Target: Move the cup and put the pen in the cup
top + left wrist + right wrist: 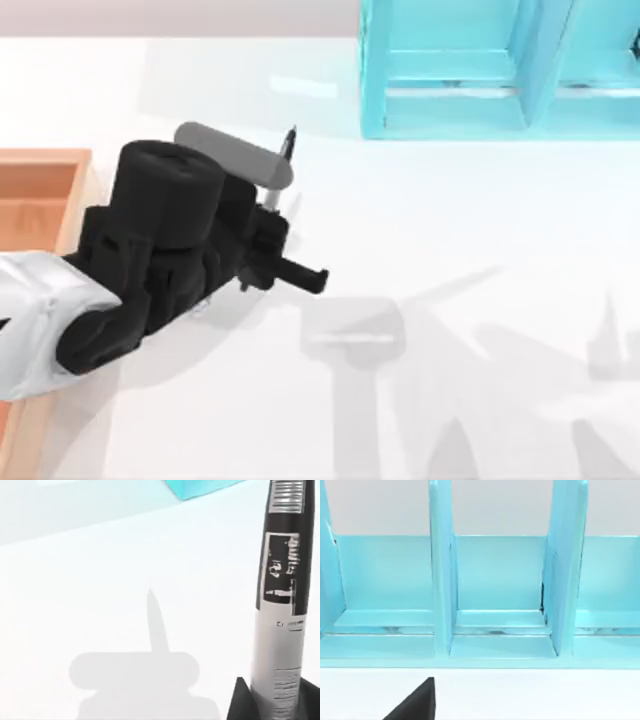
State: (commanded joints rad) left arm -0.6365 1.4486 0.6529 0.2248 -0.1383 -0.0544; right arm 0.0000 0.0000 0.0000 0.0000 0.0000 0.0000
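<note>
My left gripper (272, 228) is shut on the pen (288, 146), left of the table's middle. The pen's black tip points toward the back of the table. In the left wrist view the pen (281, 605) is a black and pale grey labelled barrel rising from a black finger (241, 701). It is held above the white table and casts a shadow there. The cup is out of view. A black part of my right gripper (417, 702) shows in the right wrist view, facing the light blue rack.
A light blue rack with upright dividers (455, 70) (442, 580) stands at the back right of the table. An orange-brown wooden tray (40, 185) lies at the left edge, partly under my left arm. The white tabletop (450, 250) stretches between them.
</note>
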